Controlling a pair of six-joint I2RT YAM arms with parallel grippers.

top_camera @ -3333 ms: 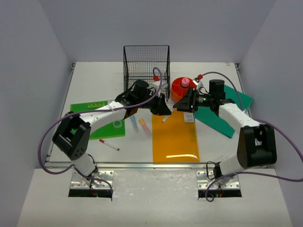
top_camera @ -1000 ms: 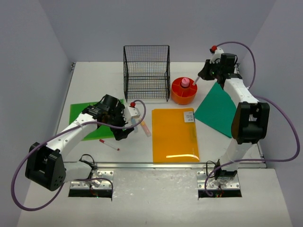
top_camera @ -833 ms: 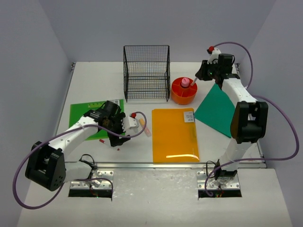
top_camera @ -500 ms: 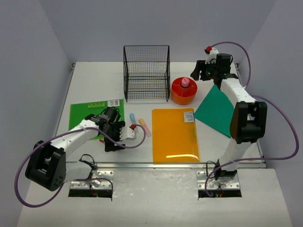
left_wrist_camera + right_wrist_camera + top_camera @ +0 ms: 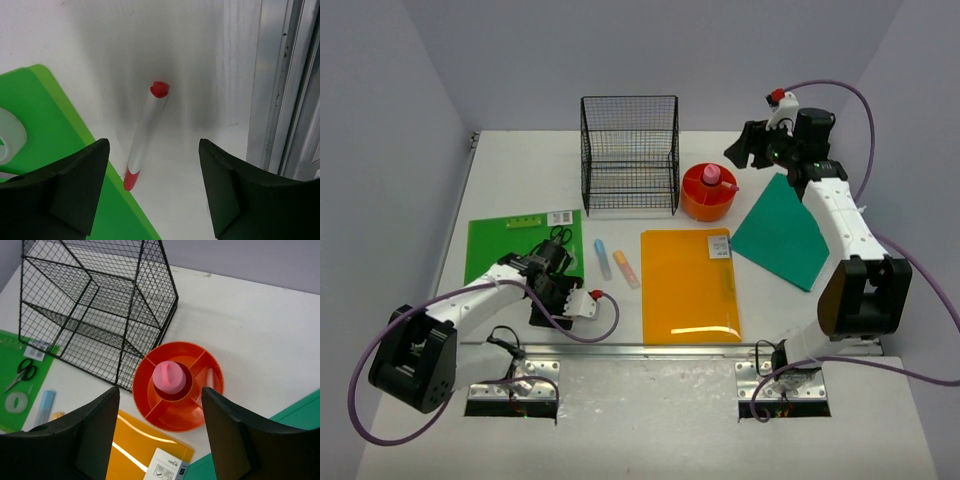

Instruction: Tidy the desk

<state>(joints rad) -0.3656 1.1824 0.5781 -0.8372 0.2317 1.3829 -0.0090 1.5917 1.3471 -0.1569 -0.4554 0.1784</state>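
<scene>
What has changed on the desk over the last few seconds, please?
The right gripper carried a pen from the centre to the tray and let it go there. The left gripper swung back toward the near edge and now hangs open over the red-capped pen. Rack, orange folder and highlighters stayed put.

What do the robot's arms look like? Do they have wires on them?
The left arm and right arm are white tubes linked by chunky black joints. A purple cable loops along each arm, with a little red plug near the wrist. The left gripper and right gripper each have two wide black fingers.
</scene>
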